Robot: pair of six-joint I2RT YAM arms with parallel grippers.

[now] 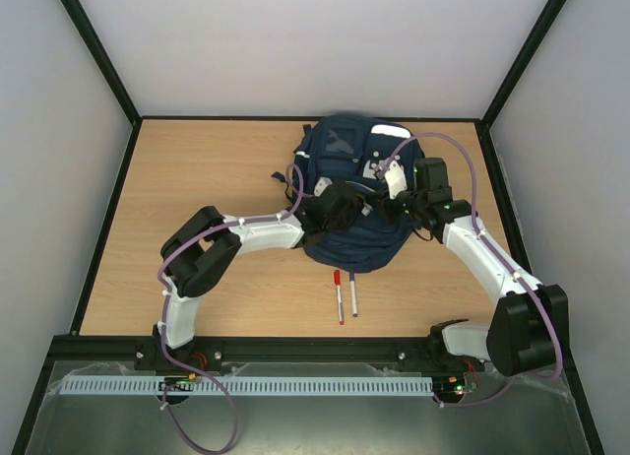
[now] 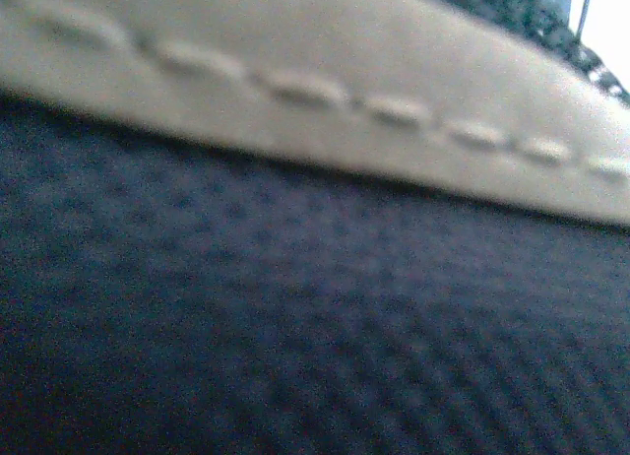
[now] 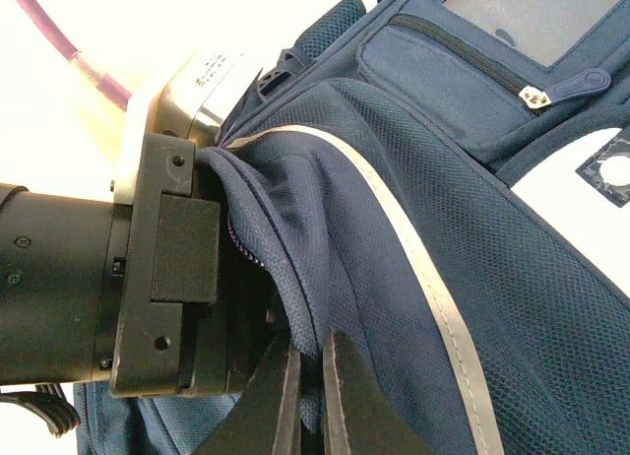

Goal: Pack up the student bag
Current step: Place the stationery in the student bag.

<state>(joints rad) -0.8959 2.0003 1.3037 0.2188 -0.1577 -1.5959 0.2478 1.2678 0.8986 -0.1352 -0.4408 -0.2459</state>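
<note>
The student bag (image 1: 354,240), navy blue with grey stripes, lies at the middle back of the table. My right gripper (image 3: 311,339) is shut on a fold of its mesh fabric (image 3: 325,278) beside a grey stripe (image 3: 423,268); from above it (image 1: 394,205) sits at the bag's right side. My left gripper (image 1: 340,211) is pushed into the bag from the left. Its black body (image 3: 167,268) shows in the right wrist view with fabric draped over it and its fingers hidden. The left wrist view holds only blurred navy fabric (image 2: 295,327) and a stitched grey band (image 2: 325,91).
Two pens lie on the wooden table in front of the bag: a red-capped one (image 1: 338,295) and a dark-tipped one (image 1: 353,295). A zipped front pocket (image 3: 463,66) faces the right wrist camera. Black frame rails edge the table (image 1: 197,169).
</note>
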